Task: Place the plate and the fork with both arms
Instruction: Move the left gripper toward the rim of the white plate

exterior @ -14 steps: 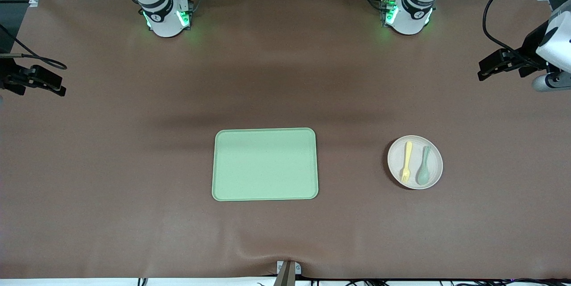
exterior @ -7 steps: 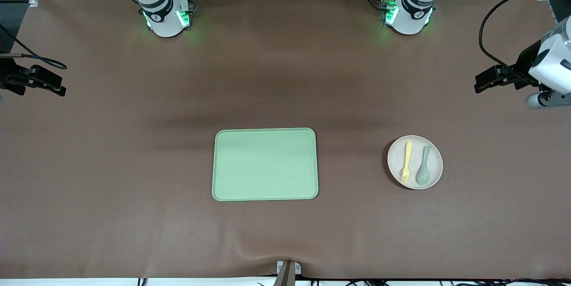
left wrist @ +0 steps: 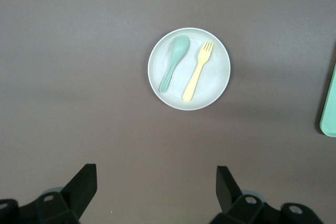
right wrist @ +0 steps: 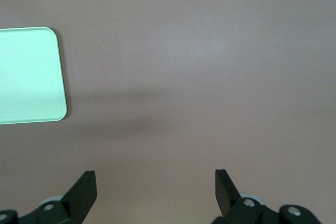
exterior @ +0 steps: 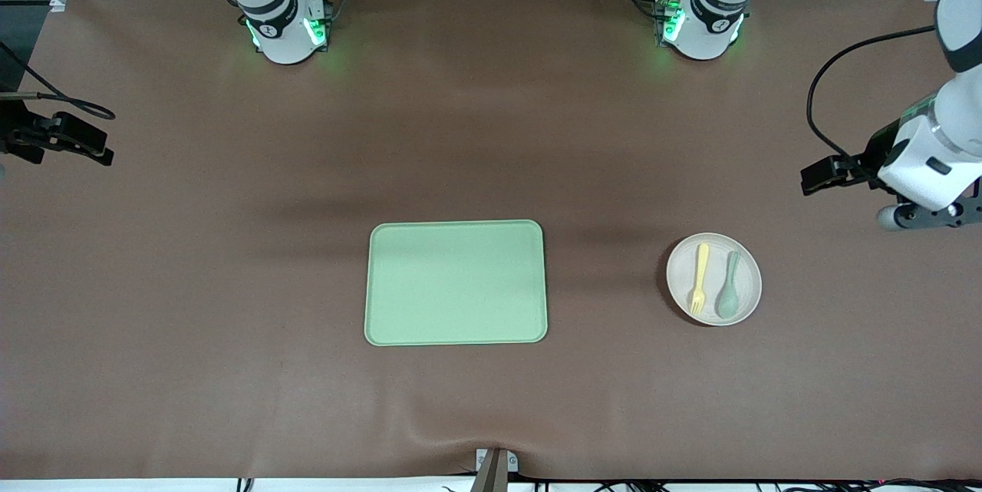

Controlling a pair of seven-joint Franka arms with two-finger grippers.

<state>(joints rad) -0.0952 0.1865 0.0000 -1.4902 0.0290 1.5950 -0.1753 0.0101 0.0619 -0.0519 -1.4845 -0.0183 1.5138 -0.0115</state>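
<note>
Even overhead light, soft shadow bands across the table [exterior: 192, 308], wrist views slightly hazy.

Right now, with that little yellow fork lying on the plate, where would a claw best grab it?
Probably from straight above, across the fork's slim handle: it lies flat on the plate, the spoon beside it but apart. The open left claw looks best placed.
</note>
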